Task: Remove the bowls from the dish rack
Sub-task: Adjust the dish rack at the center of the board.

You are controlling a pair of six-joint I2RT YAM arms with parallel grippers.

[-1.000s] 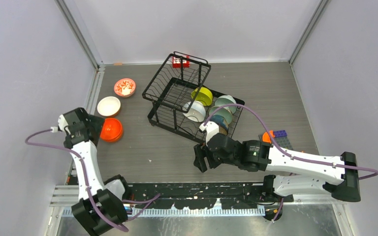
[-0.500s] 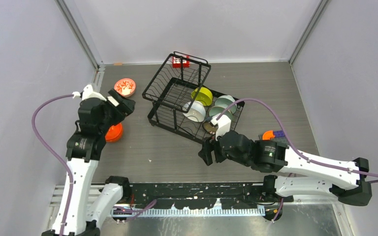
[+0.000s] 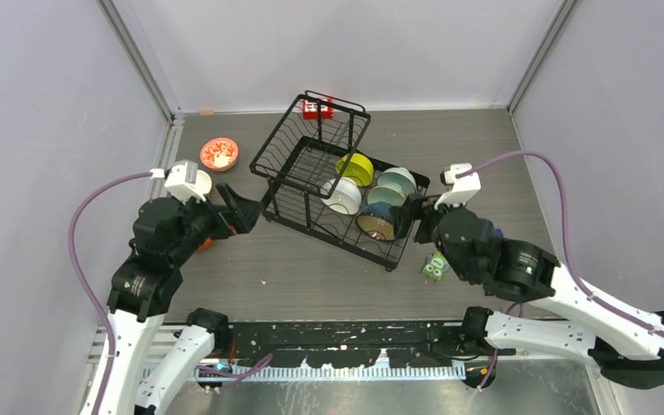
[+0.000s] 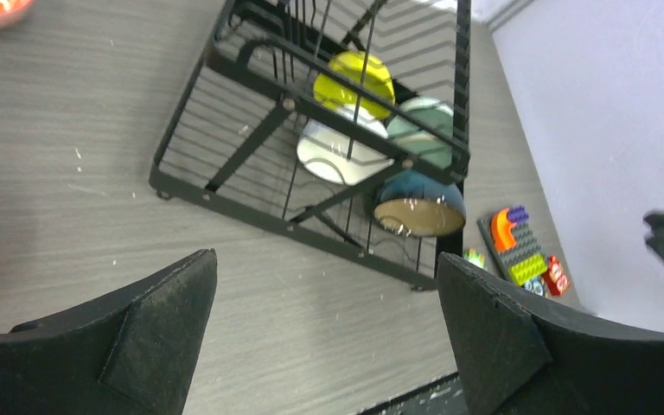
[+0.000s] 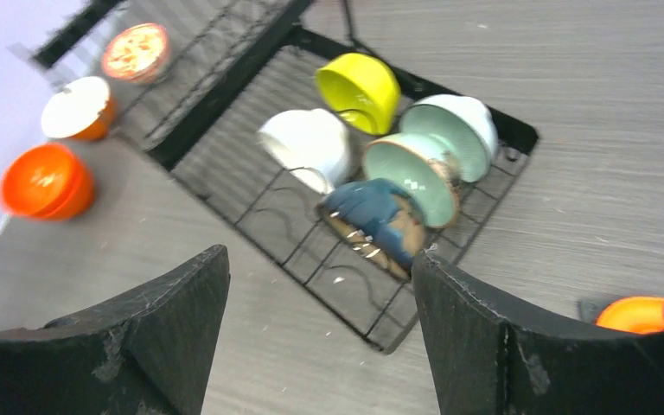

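Top external shows me the dish rack [image 3: 309, 143] mid-table, between both sets of fingers. Left gripper [image 3: 240, 213]: fingers spread wide, nothing in them, rack just ahead of the tips. Right gripper [image 5: 320, 268]: fingers apart too, holding nothing, above the rack's lower tray. Dark bowl [image 5: 379, 223] lies nearest, straight ahead between the right fingers, then mint bowls [image 5: 415, 177], white bowl [image 5: 307, 145] and lime-yellow bowl [image 5: 359, 86] beyond it. Orange bowl [image 5: 45, 180] sits outside the rack, well off to the side.
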